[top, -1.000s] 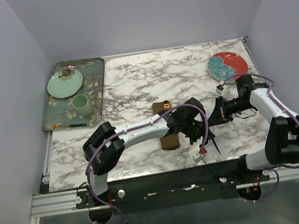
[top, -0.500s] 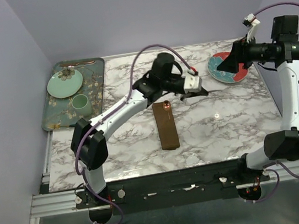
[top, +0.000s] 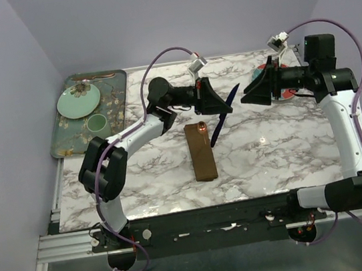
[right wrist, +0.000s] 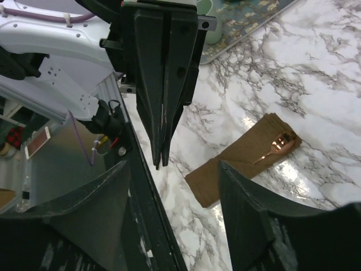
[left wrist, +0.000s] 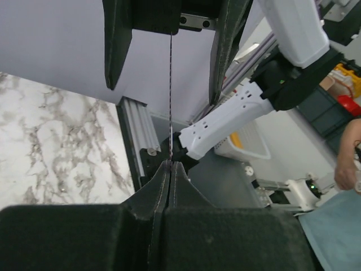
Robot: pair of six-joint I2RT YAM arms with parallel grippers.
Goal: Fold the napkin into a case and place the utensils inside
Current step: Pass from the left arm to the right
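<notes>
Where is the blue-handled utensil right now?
Top view: the blue utensil hangs slanted in the shut left gripper above mid-table, its lower tip just right of the case, near the copper spoon at its far end.

place: robotics lab, enclosed test cell | top view: plain lilac walls (top: 171, 15) boxed in a marble-pattern tabletop (top: 272, 156); aluminium-profile frame (top: 55, 247) ran along the lower edge | left wrist view, right side: storage bins (left wrist: 327, 113), a white basket (left wrist: 248, 144) and a person's forearm (left wrist: 344, 149) showed beyond the cell
</notes>
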